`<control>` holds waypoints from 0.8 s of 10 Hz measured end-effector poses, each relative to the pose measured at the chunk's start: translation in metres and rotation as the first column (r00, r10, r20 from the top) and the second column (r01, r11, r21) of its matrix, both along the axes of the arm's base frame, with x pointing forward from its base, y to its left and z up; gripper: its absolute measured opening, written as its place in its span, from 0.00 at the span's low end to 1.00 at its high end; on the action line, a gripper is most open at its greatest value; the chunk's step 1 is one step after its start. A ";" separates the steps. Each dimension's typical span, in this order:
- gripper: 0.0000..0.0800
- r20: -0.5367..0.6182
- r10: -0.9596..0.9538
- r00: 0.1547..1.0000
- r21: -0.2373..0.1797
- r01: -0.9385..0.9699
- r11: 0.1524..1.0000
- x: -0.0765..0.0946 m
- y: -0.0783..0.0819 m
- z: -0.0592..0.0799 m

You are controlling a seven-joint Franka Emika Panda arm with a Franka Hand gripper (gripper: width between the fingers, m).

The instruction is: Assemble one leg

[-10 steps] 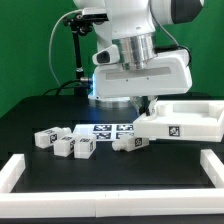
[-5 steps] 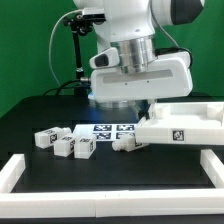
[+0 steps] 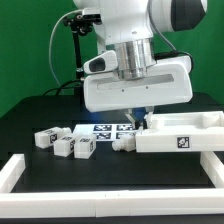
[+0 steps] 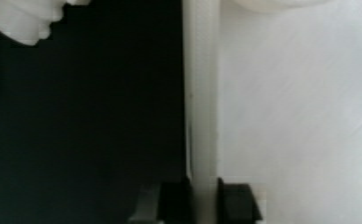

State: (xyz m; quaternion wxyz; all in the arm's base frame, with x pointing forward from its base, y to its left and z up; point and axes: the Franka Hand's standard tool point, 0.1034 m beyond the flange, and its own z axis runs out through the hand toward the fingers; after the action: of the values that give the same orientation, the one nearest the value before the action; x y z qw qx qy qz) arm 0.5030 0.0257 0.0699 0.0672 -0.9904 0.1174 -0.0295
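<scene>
My gripper (image 3: 141, 119) is shut on the left edge of the large flat white panel (image 3: 185, 135), which is held above the table at the exterior view's right. In the wrist view the panel's thin edge (image 4: 201, 110) runs between my two dark fingers (image 4: 169, 205), and the gripper (image 4: 201, 203) pinches it. Three white legs with square tags lie in a cluster at the left (image 3: 63, 146). A fourth leg (image 3: 124, 144) lies just under the panel's left end. One leg shows in a corner of the wrist view (image 4: 27, 20).
The marker board (image 3: 108, 128) lies flat behind the legs, under the arm. A white raised frame (image 3: 20, 168) borders the front and sides of the black table. A black stand with cables is at the back left (image 3: 78, 60).
The arm has shifted toward the exterior view's left and lower. The held panel has levelled out a little and now sits lower. The legs have not moved.
</scene>
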 end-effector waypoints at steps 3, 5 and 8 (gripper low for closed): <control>0.07 0.010 0.030 0.999 -0.008 -0.030 1.000 0.017 -0.026 -0.001; 0.07 0.030 0.026 0.999 -0.015 -0.025 1.000 0.031 -0.030 -0.001; 0.07 0.050 0.018 0.999 -0.053 -0.015 0.998 0.025 -0.043 -0.012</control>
State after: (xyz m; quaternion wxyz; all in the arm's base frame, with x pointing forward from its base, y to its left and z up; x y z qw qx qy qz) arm 0.5278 -0.0169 0.0577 0.0442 -0.9917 0.1066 -0.0569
